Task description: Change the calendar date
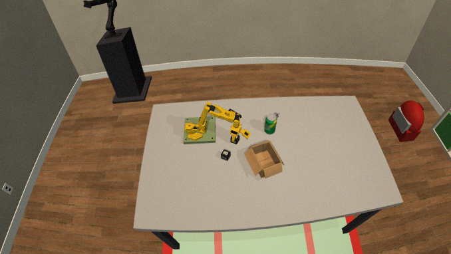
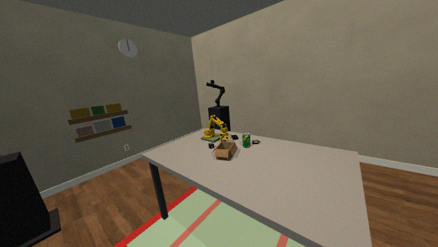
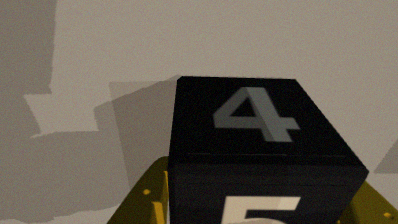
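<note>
My gripper [image 1: 235,139] points down at the table in front of the arm's base and is shut on a black date cube [image 3: 260,150]. In the wrist view this cube fills the lower middle, with a grey 4 on its far face and a white 5 on its near face. The yellow fingers show at both of its lower sides. A second black date cube [image 1: 225,155] sits on the table a little in front of the gripper, apart from it, with a white digit on top. It also shows in the exterior view [image 2: 211,145]. I cannot make out the calendar tray.
An open cardboard box [image 1: 264,159] lies to the right of the loose cube. A green can [image 1: 271,124] stands behind the box. Two small dark objects [image 2: 234,137] [image 2: 256,141] lie near the can. The arm's green base plate [image 1: 199,130] is at the left.
</note>
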{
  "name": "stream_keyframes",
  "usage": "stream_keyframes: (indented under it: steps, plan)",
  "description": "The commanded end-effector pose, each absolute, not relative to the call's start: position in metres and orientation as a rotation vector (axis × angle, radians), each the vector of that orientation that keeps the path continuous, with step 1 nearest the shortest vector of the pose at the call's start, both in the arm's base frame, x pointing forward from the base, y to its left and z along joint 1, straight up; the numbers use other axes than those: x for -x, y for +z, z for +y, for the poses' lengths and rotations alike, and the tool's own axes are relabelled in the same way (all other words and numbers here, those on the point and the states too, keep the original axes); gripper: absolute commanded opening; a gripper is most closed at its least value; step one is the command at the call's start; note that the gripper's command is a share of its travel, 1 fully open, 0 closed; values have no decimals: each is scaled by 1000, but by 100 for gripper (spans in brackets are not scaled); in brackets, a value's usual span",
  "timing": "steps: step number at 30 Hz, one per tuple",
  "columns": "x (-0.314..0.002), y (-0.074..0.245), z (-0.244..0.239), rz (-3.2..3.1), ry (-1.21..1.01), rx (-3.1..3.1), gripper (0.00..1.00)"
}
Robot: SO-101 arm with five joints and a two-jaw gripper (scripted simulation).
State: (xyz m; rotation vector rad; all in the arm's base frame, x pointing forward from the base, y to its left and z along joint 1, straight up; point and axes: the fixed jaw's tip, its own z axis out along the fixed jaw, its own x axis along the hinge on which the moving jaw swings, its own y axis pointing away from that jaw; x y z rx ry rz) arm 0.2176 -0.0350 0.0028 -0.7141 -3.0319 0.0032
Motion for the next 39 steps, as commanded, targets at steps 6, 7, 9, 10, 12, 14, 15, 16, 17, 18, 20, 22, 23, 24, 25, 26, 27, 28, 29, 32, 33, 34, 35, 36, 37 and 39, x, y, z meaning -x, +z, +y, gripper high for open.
stream_keyframes:
  steps: [6,7,9,10,12,14,15,16,17,18,20,22,23,24,25,26,27,28,29,32,33,34,35,36,37,39]
  plan:
    - [-221,23,-35,-3038,1,716,0]
    - [-221,26,-35,-3038,1,716,0]
    - [-221,32,-34,-3038,1,716,0]
    - [-221,35,-34,-3038,1,716,0]
    - [-221,40,-34,-3038,1,716,0]
    - [-221,44,-33,-3038,2,716,0]
    - [-221,46,-33,-3038,2,716,0]
    - [-220,47,-33,-3038,2,716,0]
    - [-220,48,-33,-3038,2,716,0]
    - [-220,48,-33,-3038,2,716,0]
    - [-220,49,-33,-3038,2,716,0]
    - [-220,49,-33,-3038,2,716,0]
    - [-220,49,-33,-3038,2,716,0]
    - [-220,49,-33,-3038,2,716,0]
    - [-220,49,-33,-3039,1,716,0]
    - [-220,49,-33,-3042,1,716,0]
    - [-221,48,-33,-3046,1,715,0]
    - [-221,48,-33,-3053,0,714,0]
    - [-221,48,-33,-3062,0,713,0]
    - [-222,47,-33,-3104,-3,708,0]
    - [-223,46,-34,-3123,-4,705,0]
    - [-223,46,-34,-3144,-5,702,0]
    - [-224,45,-34,-3166,-5,699,0]
    - [-224,45,-34,-3190,-6,695,0]
    - [-225,44,-34,-3215,-7,691,0]
    - [-225,44,-34,-3240,-7,687,0]
